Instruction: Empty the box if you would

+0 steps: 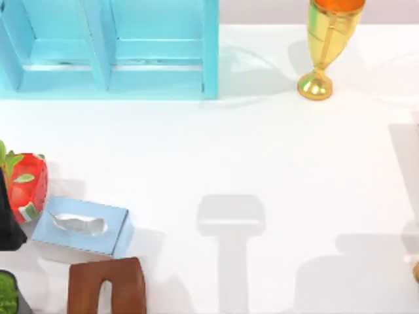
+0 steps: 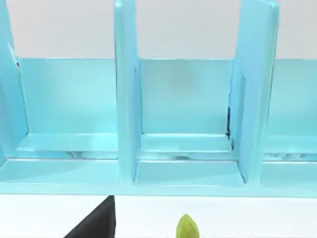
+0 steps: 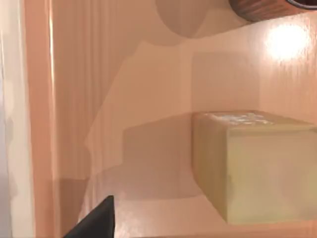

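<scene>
The box's pale wooden floor point(image 3: 148, 99) and side wall point(image 3: 37, 99) lie close under my right wrist camera. A pale yellow-green block point(image 3: 252, 166) sits on that floor, and the edge of a dark brown round thing point(image 3: 267, 7) shows beyond it. One dark finger point(image 3: 96, 220) of my right gripper hangs over the floor beside the block. My left gripper point(image 1: 9, 219) is at the table's left edge, right against a red watermelon slice. In the left wrist view one dark finger point(image 2: 96, 225) and a green leaf tip point(image 2: 187, 228) face the blue shelf.
A blue shelf unit point(image 1: 111, 49) stands at the back left and a gold goblet point(image 1: 324, 46) at the back right. Near the front left lie a light blue tissue box point(image 1: 85, 226), a brown wooden piece point(image 1: 108, 288) and a green thing point(image 1: 6, 294).
</scene>
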